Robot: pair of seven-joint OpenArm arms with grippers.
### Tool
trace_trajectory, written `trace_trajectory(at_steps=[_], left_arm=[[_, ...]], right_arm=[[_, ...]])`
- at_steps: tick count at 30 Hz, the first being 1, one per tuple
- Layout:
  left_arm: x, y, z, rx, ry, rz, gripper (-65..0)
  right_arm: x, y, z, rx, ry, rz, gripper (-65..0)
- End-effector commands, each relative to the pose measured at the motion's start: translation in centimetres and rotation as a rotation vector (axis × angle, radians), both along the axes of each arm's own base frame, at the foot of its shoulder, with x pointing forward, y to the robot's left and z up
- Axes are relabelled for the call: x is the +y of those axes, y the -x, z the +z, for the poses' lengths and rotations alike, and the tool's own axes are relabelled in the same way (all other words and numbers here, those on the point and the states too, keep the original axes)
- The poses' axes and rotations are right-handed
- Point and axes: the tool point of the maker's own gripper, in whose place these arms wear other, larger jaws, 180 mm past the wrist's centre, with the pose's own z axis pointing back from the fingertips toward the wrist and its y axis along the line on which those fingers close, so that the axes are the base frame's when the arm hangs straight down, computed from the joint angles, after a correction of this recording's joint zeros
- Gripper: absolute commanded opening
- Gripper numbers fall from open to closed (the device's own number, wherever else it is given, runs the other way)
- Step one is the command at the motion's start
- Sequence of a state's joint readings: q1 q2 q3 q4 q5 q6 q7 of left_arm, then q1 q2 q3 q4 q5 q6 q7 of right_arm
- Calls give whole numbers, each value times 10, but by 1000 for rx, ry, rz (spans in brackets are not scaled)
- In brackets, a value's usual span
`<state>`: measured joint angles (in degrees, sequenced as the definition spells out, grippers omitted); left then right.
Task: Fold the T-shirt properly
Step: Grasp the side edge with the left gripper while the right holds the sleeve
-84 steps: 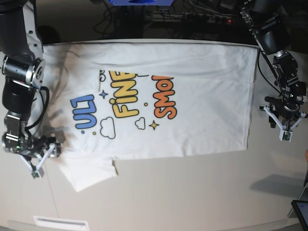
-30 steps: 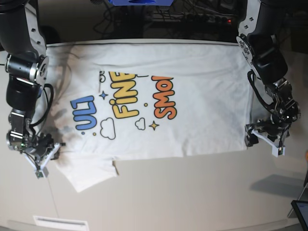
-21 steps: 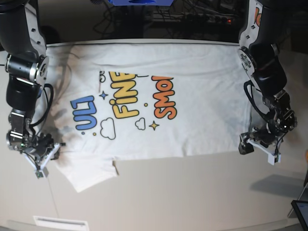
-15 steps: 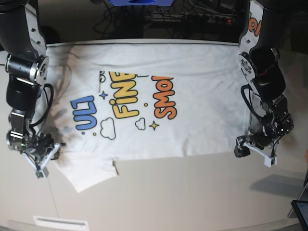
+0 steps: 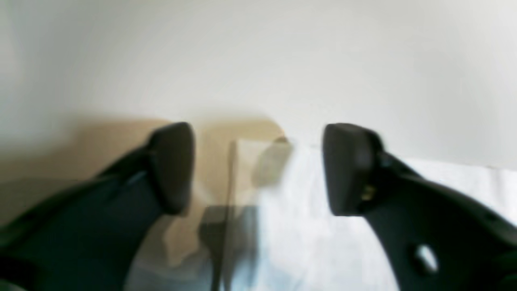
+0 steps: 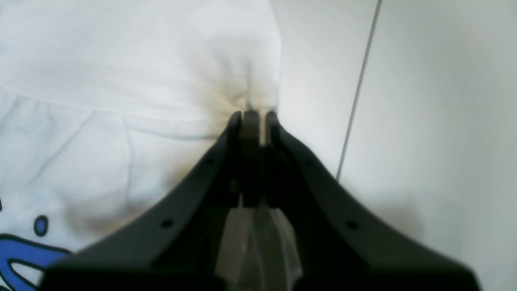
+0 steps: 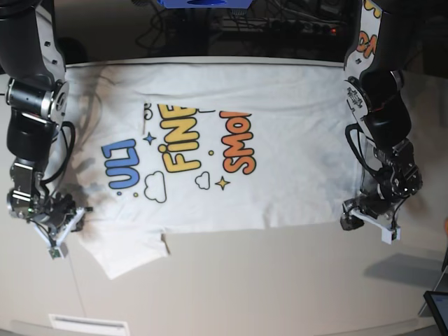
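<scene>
The white T-shirt (image 7: 280, 126) lies spread across the table with its colourful print (image 7: 189, 150) facing up and one sleeve (image 7: 129, 248) sticking out at the front left. My right gripper (image 7: 66, 225) is shut on a pinch of cloth at the shirt's edge near that sleeve. In the right wrist view the gripper (image 6: 254, 117) pinches bunched fabric of the T-shirt (image 6: 121, 60). My left gripper (image 7: 365, 225) sits at the front right hem corner. In the blurred left wrist view the left gripper (image 5: 258, 169) stands open, with the T-shirt (image 5: 307, 226) corner between its fingers.
The pale table (image 7: 245, 287) extends in front of the shirt, with a thin seam line (image 6: 359, 93) in it. Cables and dark equipment (image 7: 280, 28) run along the back edge. A dark device (image 7: 437, 304) shows at the front right corner, and a white strip (image 7: 87, 324) at the front left.
My left gripper has come down and to the left from beside the shirt onto its front right hem corner. The right gripper has stayed put, holding the cloth.
</scene>
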<state>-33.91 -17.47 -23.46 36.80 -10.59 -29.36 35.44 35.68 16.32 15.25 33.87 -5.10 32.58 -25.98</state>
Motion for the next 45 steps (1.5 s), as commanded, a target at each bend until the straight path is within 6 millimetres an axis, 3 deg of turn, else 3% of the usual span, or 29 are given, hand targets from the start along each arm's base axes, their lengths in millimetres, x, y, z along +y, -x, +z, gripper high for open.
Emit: trace_trajectory(at_steps=[1,4,8,12,21,24,27,35,45], left_arm=[[4,-2,6,9,-12,-1,-274],[4,-2,5,11,-11,-1,-395],[6,-2,5,11,-13,1,-494],[2,-2,4,24,-39,-30,-517],[-8,-4,1,61,-116,-117,-647],[-5,-11,17,24,-145,-120,-650],[-2,-7,20,10,-171,-121,-650],[-2,1,11,26,-167,-112,-650],[10,-5,21,11,-188,-51,-650]], right_arm=[[-12,-13,20,-48,22,-8,-640],[-12,-13,20,-48,22,-8,-640],[-12,-13,20,-48,22,-8,-640],[-12,-13,20,-48,22,-8,-640],[-12,-13,20,-48,22,-8,-640],[-12,-13,20,-48,22,-8,-640],[-12,-13,20,-48,22,-8,-640],[-10,-14,20,-48,19,-7,-640],[-9,-16,22,-63,9,-11,-640]])
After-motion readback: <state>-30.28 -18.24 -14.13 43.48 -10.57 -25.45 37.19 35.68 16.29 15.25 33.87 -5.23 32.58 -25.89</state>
